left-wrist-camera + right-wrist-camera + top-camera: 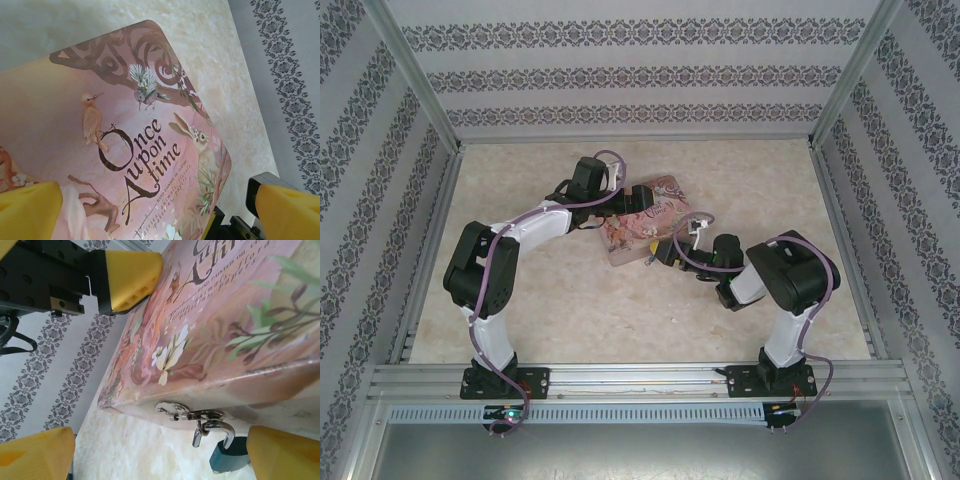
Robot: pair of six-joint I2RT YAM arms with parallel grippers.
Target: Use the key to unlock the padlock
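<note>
Marbled table (570,320) bears pink tin (225,315), padlock (226,454) seemingly hanging.

Lab robot cell, aluminium frame (640,372), wallpapered panel walls (640,80), marbled tabletop (620,310)

Tiny blue padlock (227,456) on the pink tin's (215,340) clasp (172,410), silvery shackle (220,429) through its loop

You have bare table (570,310) in front of the tin (642,228); the left gripper (638,198) crowds its far end, the padlock (226,455) its near wall.
</note>
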